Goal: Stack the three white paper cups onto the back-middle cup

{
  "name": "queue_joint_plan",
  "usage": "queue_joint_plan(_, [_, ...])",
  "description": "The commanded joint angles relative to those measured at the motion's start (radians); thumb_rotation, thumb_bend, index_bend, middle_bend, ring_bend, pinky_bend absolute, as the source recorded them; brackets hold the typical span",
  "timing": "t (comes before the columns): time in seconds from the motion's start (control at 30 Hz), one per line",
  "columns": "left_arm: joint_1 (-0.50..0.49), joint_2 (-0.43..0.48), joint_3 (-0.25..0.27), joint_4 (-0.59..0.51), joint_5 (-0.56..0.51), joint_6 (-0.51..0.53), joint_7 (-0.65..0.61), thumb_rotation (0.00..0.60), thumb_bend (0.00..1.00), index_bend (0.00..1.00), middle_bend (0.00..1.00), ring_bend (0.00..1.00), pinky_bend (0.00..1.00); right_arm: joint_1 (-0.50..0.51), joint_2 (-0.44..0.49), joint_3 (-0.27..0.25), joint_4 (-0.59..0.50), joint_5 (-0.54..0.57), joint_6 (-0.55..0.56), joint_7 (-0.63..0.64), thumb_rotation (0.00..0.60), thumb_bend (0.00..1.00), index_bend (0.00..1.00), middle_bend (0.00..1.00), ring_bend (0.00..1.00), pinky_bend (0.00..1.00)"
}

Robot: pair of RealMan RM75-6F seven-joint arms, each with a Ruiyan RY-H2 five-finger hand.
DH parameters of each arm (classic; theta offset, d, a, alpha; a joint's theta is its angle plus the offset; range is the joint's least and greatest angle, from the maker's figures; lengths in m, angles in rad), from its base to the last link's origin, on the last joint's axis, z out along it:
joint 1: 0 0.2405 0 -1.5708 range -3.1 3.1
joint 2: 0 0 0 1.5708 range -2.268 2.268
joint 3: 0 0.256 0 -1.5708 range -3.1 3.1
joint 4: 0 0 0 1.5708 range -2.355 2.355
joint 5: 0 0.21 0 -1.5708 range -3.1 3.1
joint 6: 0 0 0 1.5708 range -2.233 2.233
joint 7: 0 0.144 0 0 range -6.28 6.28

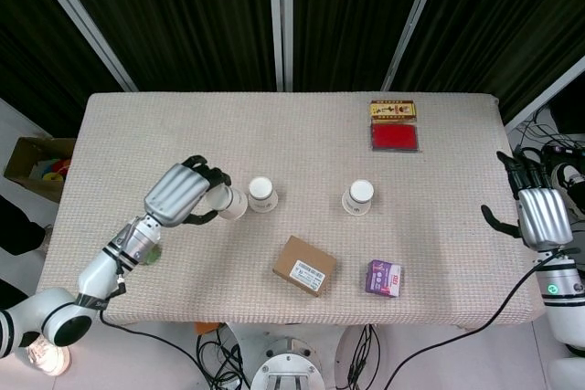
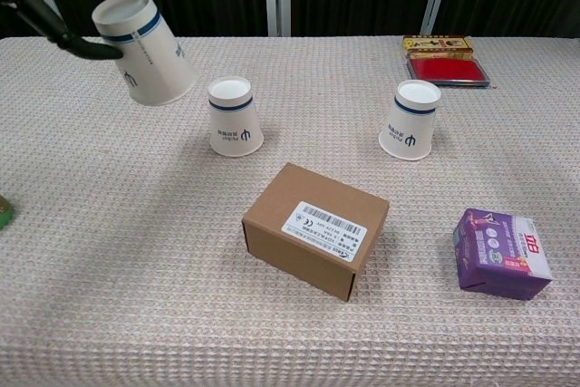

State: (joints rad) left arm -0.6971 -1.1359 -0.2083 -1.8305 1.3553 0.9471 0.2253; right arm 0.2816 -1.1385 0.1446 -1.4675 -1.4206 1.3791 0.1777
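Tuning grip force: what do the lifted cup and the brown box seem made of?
The lifted cup, gripped by the left robot hand, looks like thin matte white paper with a blue printed band. The brown box looks like plain matte cardboard with crisp folded edges and a white barcode label.

A robot lab or test bay — black curtains (image 1: 201, 15) hung between metal poles (image 1: 281, 15) behind a cloth-covered table (image 1: 183, 125), loose cables (image 1: 366, 349) on a pale floor, and a box of oddments (image 1: 37, 166) beside it.
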Motion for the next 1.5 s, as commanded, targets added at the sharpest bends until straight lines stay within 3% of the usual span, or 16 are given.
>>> queue_joint_plan(0.03, [-0.086, -0.008, -0.054, 0.022, -0.096, -0.087, 0.022, 0.600, 0.35, 0.49, 0.43, 0.41, 0.24, -0.009, 0.003, -0.001, 0.005, 0.002, 0.005, 0.013, 0.600, 0.25, 0.05, 0.15, 0.04, 0.12])
queue_joint_plan(0.23, [-0.186, -0.051, -0.077, 0.078, -0.249, -0.165, 0.102, 0.600, 0.35, 0.48, 0.42, 0.40, 0.24, -0.025, 0.006, 0.003, 0.014, 0.008, 0.016, 0.045, 0.600, 0.25, 0.05, 0.15, 0.04, 0.12])
queue_joint_plan(0.47, [-0.267, -0.078, -0.065, 0.117, -0.390, -0.209, 0.159, 0.600, 0.35, 0.48, 0.42, 0.40, 0.23, -0.034, -0.001, 0.008, 0.042, 0.011, 0.015, 0.087, 0.600, 0.25, 0.05, 0.15, 0.04, 0.12])
queue_joint_plan(1.27, [-0.420, -0.189, 0.042, 0.217, -0.591, -0.211, 0.269, 0.600, 0.35, 0.46, 0.39, 0.36, 0.23, -0.049, -0.016, 0.009, 0.084, -0.001, 0.011, 0.133, 0.600, 0.25, 0.05, 0.15, 0.04, 0.12])
queue_joint_plan(1.37, [-0.427, -0.239, 0.062, 0.254, -0.597, -0.186, 0.287, 0.600, 0.33, 0.40, 0.36, 0.33, 0.23, -0.042, -0.017, 0.005, 0.083, 0.002, -0.013, 0.121, 0.600, 0.25, 0.05, 0.15, 0.04, 0.12])
queue_joint_plan(1.5, [-0.430, -0.301, 0.085, 0.297, -0.598, -0.172, 0.298, 0.600, 0.26, 0.22, 0.21, 0.21, 0.20, -0.023, -0.011, 0.000, 0.045, 0.025, -0.072, 0.061, 0.600, 0.24, 0.05, 0.15, 0.04, 0.12])
